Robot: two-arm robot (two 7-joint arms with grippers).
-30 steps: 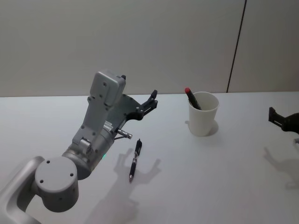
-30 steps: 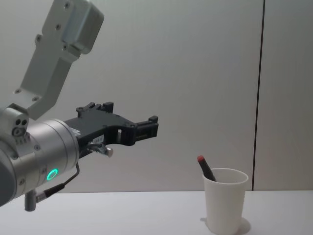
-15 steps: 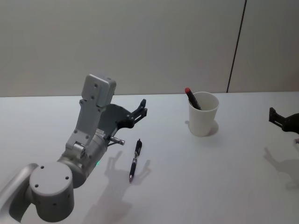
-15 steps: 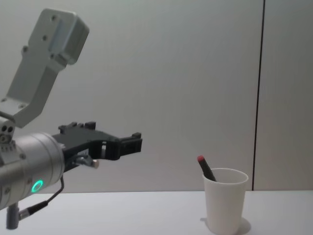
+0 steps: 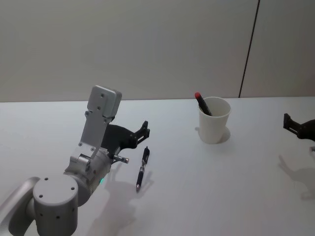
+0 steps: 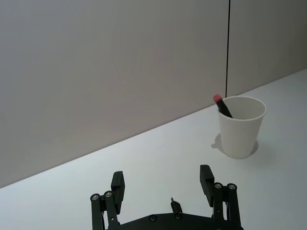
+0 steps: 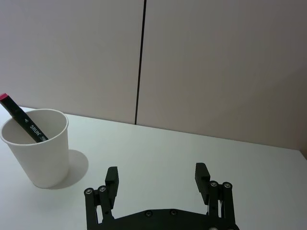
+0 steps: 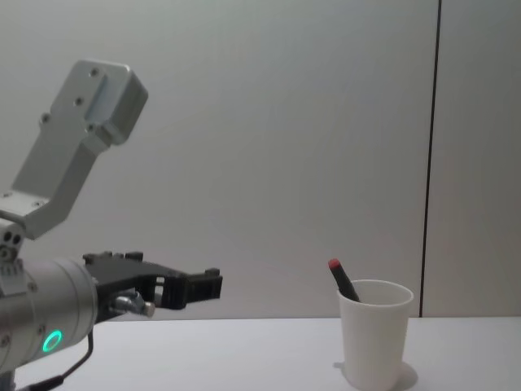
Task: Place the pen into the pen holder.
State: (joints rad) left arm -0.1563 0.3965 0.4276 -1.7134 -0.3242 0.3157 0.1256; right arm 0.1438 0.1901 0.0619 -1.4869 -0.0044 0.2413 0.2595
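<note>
Two pens show in the head view: a red-capped marker (image 5: pixel 202 103) stands tilted in the paper cup (image 5: pixel 214 129), and the pen (image 5: pixel 142 168) I take as my target lies flat on the table (image 5: pixel 211 191), well to the left of the cup. My left gripper (image 5: pixel 144 131) hangs just beyond the pen's far end and a touch left of it, with its jaws parted. The right gripper (image 5: pixel 291 123) sits parked at the far right edge, so the left arm is plainly the nearer. The pen's long axis runs almost straight away from me, its far end leaning slightly right; I can't make out which end carries the tip. In the left wrist view the fingers (image 6: pixel 117 181) stand well apart, with cup and marker off ahead. The right wrist view shows that claw spread open too, with the cup off to the left. From the chest view the left gripper hovers above table level, well left of the cup. I judge it must drop and straddle the pen across its axis.
</note>
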